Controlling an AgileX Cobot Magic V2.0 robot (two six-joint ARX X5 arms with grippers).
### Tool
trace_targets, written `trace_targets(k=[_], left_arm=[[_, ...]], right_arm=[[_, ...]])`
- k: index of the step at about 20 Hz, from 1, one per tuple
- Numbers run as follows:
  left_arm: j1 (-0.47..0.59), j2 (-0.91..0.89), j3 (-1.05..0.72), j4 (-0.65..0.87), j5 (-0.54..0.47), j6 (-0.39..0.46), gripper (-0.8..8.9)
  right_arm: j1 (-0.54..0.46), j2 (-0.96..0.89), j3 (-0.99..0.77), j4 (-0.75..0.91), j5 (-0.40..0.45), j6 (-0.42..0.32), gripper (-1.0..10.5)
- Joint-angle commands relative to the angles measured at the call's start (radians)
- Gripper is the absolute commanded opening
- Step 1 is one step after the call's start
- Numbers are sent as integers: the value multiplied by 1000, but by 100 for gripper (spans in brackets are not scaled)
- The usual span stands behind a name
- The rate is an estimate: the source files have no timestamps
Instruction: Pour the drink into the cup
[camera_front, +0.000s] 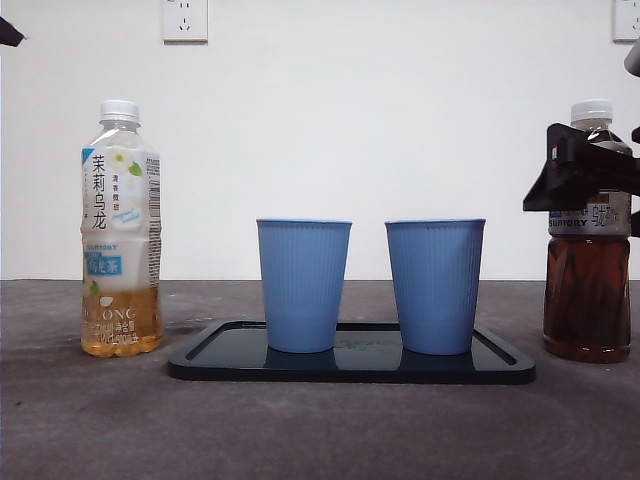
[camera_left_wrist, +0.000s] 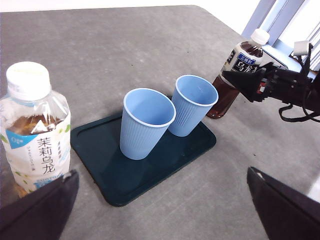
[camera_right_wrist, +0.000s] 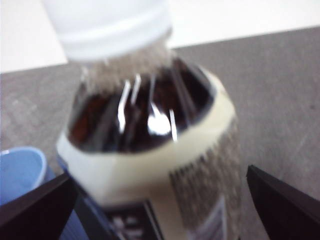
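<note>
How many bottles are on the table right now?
2. The pale-tea plastic bottle with a white label stands beside one end of the dark tray; the dark-tea plastic bottle stands beyond the other end, between the right pincer's jaws.

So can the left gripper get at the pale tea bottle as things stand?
Probably yes. The left gripper is open with the pale tea bottle close beside one jaw, nothing between them; the blue cups and tray sit off to the side.

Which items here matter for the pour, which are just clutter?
In play: dark tea bottle, capped, between the right gripper's open jaws; two blue cups; the tray under them.

Idle: pale tea bottle, wall sockets, left gripper, waiting.
</note>
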Motion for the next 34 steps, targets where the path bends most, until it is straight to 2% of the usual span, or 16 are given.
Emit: trace_targets(k=[1,7,13,16,18,22,28,31,34], left_arm=[[-6,4,14,12,3,-2,528],[-9,4,14,11,3,-2,528],[-9,4,14,11,3,-1,528],[-10,4,14,9,2,0,528],[-10,4,14,8,2,2,528],[-10,4,14,8,2,6,528],[-10,9,14,7,2,10,528],[-10,15,14,8,2,10,528],[-10,24,14,8,2,10,528]], right_arm=[[1,35,-1,49,1,-8,442],[2,42,-1,50,-4,-7,257],[2,3,2,39,-30,-13,232],[2,-58,21,-34,-29,-19,220],[2,-110,53,-146,-29,-30,220],[7,-214,171,-477,-26,-72,220],[47,-261,421,-1012,8,-214,220],[84,-253,522,-1209,41,-290,220],[134,-233,602,-1365,112,-350,220]])
